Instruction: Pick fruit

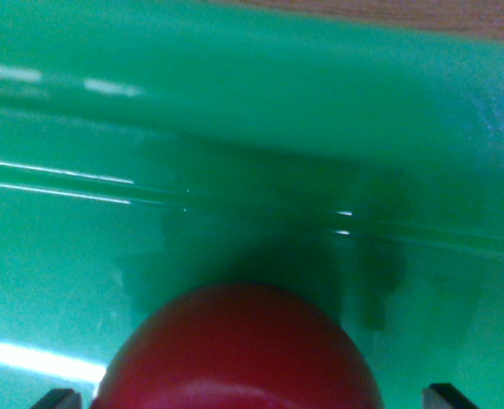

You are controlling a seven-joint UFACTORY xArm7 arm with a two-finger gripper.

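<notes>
So, going left to right: dark tool (254, 397) fingertips (60, 398) peek in at both bottom corners, red fruit (239, 349) between them, can't tell if it's gripped. Green container (337, 111) all around, brown surface (405, 13) past its top rim.

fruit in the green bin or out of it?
In. The red fruit sits low in the wrist view, with the green bin's floor and wall filling the frame around and behind it. Whether it is touching the floor: cannot tell.

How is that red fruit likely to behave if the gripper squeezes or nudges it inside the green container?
The red fruit looks rounded and smooth, so it may roll if nudged. Its glossy skin could slip between the fingertips. The green container also looks slick, offering little friction.
</notes>
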